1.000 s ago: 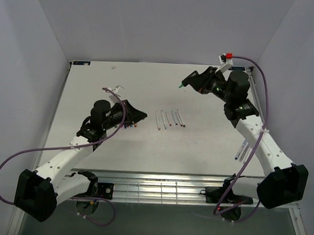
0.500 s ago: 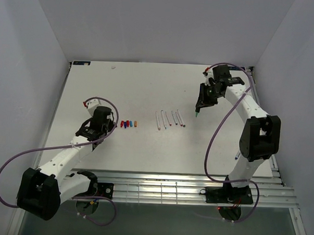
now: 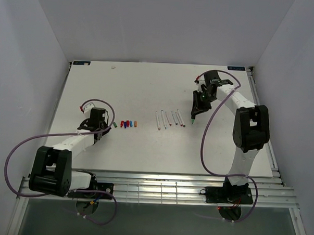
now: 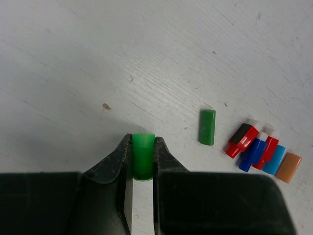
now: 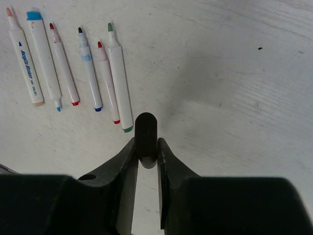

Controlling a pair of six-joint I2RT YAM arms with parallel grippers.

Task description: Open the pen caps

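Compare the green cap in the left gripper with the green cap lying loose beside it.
The held cap is pinched in the left gripper; the loose cap lies free on the table. The held cap looks brighter and stubbier; the loose cap is darker and slimmer. Both are short, green and off any pen.

Each arm, the left arm (image 3: 75, 141) and the right arm (image 3: 242, 157), is made of white tube links joined by bulky black joint housings (image 3: 50, 170). The jaws are matte black: two thick, wedge-shaped fingers (image 4: 110, 166) that narrow toward the tips and spring from a broad, flat black block. Behind the jaws, a thin purple cable (image 3: 203, 145) trails along each arm.
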